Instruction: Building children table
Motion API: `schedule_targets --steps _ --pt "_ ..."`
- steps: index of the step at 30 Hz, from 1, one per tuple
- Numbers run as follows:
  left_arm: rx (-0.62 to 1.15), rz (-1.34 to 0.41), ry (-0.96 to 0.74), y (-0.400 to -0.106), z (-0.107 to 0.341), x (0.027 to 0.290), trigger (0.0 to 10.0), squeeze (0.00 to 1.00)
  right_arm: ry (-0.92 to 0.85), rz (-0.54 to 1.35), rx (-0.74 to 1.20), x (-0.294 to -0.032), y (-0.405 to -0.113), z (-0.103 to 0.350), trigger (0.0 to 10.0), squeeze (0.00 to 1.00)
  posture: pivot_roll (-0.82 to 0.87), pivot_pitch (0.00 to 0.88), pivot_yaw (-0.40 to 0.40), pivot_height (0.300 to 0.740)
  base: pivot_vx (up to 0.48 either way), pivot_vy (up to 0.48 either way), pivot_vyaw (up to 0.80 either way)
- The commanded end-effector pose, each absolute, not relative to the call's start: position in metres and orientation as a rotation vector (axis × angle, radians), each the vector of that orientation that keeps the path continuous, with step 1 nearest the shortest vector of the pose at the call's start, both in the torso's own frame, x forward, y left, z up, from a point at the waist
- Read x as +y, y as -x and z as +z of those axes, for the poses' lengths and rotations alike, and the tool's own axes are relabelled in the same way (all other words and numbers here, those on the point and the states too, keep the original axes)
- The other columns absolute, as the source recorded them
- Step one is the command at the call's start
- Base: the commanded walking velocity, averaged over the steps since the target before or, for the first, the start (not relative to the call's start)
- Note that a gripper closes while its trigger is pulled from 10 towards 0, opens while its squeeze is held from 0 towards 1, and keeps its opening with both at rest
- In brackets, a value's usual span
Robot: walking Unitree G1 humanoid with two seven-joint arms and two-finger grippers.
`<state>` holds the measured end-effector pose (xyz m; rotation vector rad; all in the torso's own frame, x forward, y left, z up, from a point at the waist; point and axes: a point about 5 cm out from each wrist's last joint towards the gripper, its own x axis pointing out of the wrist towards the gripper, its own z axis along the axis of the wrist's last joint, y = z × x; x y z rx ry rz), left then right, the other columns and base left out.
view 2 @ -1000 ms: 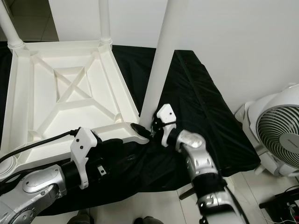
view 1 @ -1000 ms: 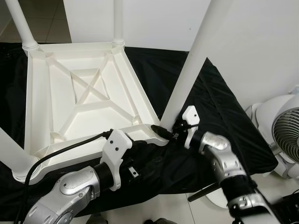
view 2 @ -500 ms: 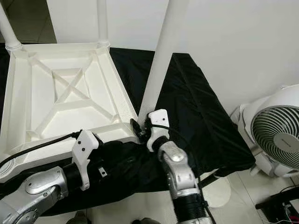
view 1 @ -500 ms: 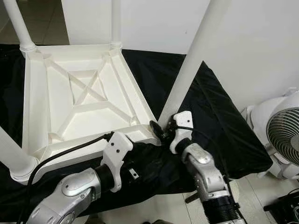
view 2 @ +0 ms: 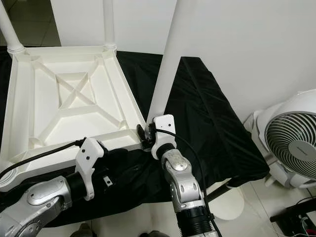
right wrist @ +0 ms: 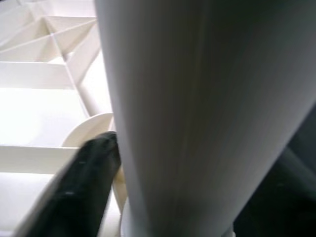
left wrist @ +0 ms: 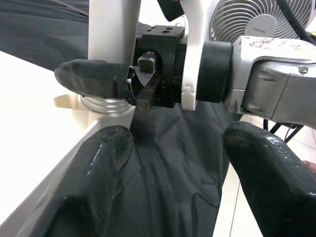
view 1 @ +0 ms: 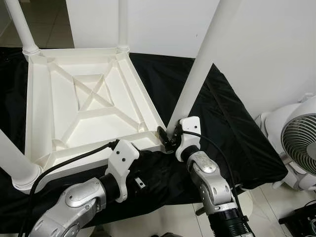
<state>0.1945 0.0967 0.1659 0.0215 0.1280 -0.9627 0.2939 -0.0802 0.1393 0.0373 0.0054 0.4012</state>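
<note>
The white children's table point(view 1: 74, 89) lies upside down on a black cloth point(view 1: 227, 123), its legs pointing up. My right gripper point(view 1: 167, 137) is at the base of the near right leg point(view 1: 197, 74), shut on it where it meets the table's corner. In the right wrist view that leg point(right wrist: 197, 108) stands right against one black finger point(right wrist: 89, 173). My left gripper point(left wrist: 173, 163) hovers open over the cloth just short of the same corner, nothing between its fingers. It looks straight at the right gripper's finger point(left wrist: 94, 79).
Three more legs stand up at the far left point(view 1: 19, 24), far middle point(view 1: 123, 24) and near left point(view 1: 12, 163) corners. A white fan point(view 1: 298, 143) stands on the floor to the right. A white wall rises close behind the table.
My right arm has swung in toward the middle, with its gripper staying at the base of the leg and sliding slightly left. The left arm has held still.
</note>
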Motion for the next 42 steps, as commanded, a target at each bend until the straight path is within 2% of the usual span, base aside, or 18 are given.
schedule_targets --steps 1,4,5,6,7,9,12,23,24,26,27,28,41,42 --pt "0.113 -0.932 -0.034 -0.197 0.166 0.097 10.0 0.0 -0.032 0.426 -0.007 -0.087 -0.297 0.144 10.0 1.0 0.2 0.066 -0.134 0.74 0.0 0.0 0.0" --pt "0.109 -0.922 -0.039 -0.199 0.166 0.098 10.0 0.0 -0.001 0.476 0.002 -0.091 -0.299 0.144 10.0 1.0 0.2 0.067 -0.132 0.74 0.0 0.0 0.0" --pt "0.109 -0.919 -0.04 -0.2 0.166 0.099 10.0 0.0 0.012 0.514 -0.001 -0.092 -0.3 0.144 10.0 0.97 0.19 0.07 -0.128 0.74 0.0 0.0 0.0" --pt "0.108 -0.915 -0.043 -0.2 0.166 0.099 10.0 0.0 0.023 0.547 -0.001 -0.094 -0.301 0.145 10.0 0.78 0.19 0.07 -0.128 0.74 0.0 0.0 0.0" --pt "0.107 -0.91 -0.048 -0.201 0.166 0.1 10.0 0.0 0.041 0.593 -0.004 -0.096 -0.302 0.146 10.0 0.0 0.19 0.071 -0.123 0.74 0.0 0.0 0.0" --pt "0.107 -0.907 -0.051 -0.201 0.166 0.1 10.0 0.0 0.052 0.622 -0.005 -0.098 -0.303 0.146 10.0 0.0 0.19 0.071 -0.123 0.74 0.0 0.0 0.0" --pt "0.106 -0.901 -0.059 -0.204 0.165 0.101 10.0 0.0 0.14 0.797 -0.034 -0.105 -0.305 0.151 10.0 0.0 0.19 0.074 -0.113 0.74 0.0 0.0 0.0" --pt "0.099 -0.9 -0.06 -0.205 0.166 0.101 10.0 0.0 0.228 0.98 -0.015 -0.111 -0.312 0.149 10.0 0.0 0.19 0.072 -0.112 0.74 0.0 0.0 0.0" --pt "0.095 -0.902 -0.058 -0.205 0.166 0.1 10.0 0.0 0.247 1.021 -0.008 -0.11 -0.318 0.146 4.0 0.0 0.19 0.07 -0.11 0.74 0.0 0.0 0.0" --pt "0.095 -0.902 -0.058 -0.205 0.166 0.1 10.0 0.0 0.247 1.021 -0.008 -0.11 -0.318 0.146 4.0 0.0 0.19 0.07 -0.11 0.74 0.0 0.0 0.0" --pt "0.094 -0.903 -0.058 -0.205 0.166 0.099 10.0 0.0 0.256 1.034 -0.005 -0.11 -0.32 0.145 0.5 0.0 0.19 0.07 -0.11 0.74 0.0 0.0 0.0" --pt "0.093 -0.905 -0.057 -0.205 0.166 0.099 10.0 0.0 0.259 1.052 0.002 -0.11 -0.321 0.143 0.0 0.0 0.19 0.07 -0.11 0.74 0.0 0.0 0.0" --pt "0.094 -0.907 -0.06 -0.203 0.166 0.099 10.0 0.0 0.224 1.054 0.029 -0.117 -0.323 0.132 0.0 0.0 0.2 0.069 -0.112 0.74 0.0 0.0 0.0" --pt "0.095 -0.906 -0.06 -0.203 0.166 0.099 10.0 0.0 0.22 1.027 0.03 -0.117 -0.323 0.13 7.8 0.0 0.2 0.067 -0.114 0.74 0.0 0.0 0.0"
